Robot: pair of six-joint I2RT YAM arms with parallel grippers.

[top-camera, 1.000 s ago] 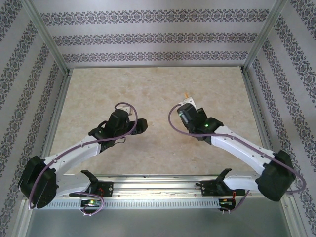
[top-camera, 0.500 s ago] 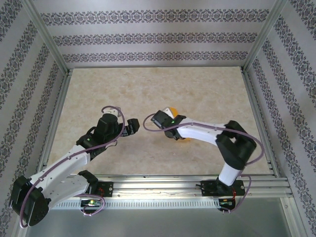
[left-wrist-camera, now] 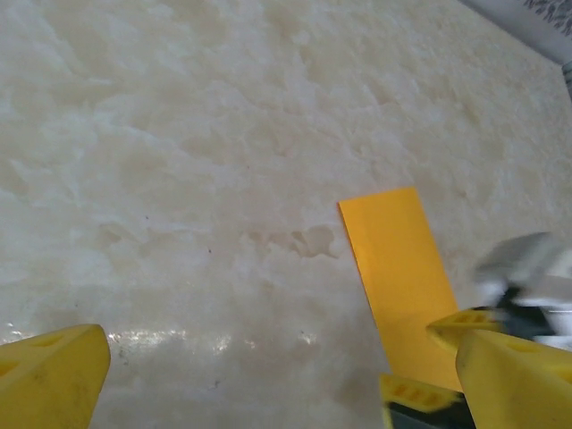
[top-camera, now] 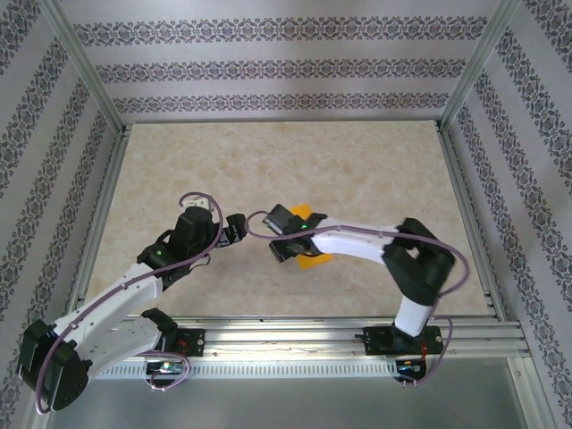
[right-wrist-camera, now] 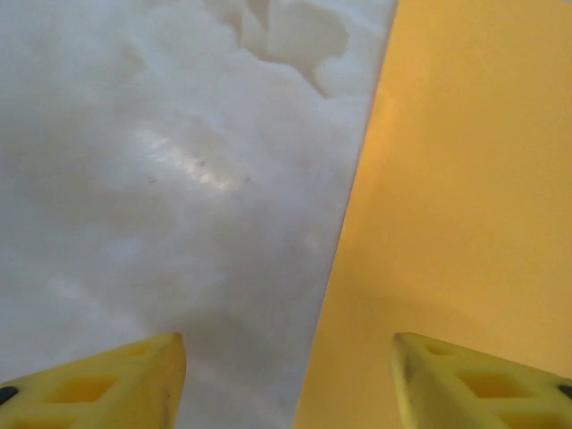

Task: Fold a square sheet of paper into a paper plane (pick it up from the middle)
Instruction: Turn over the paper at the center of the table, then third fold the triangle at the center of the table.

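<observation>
Overhead, the released right hand point(right-wrist-camera: 286, 362) half-hides the orange paper point(top-camera: 313, 260); left hand point(left-wrist-camera: 281, 375) released.

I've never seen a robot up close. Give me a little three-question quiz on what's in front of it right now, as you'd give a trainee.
1. True or false: the left gripper is open.
2. The paper is: A blue, B orange, C white.
3. Which gripper has one finger over the paper and the other over bare tabletop, straddling the paper's edge?

Key: 1 true. 2 B. 3 the right gripper, seen from its own wrist camera.
</observation>
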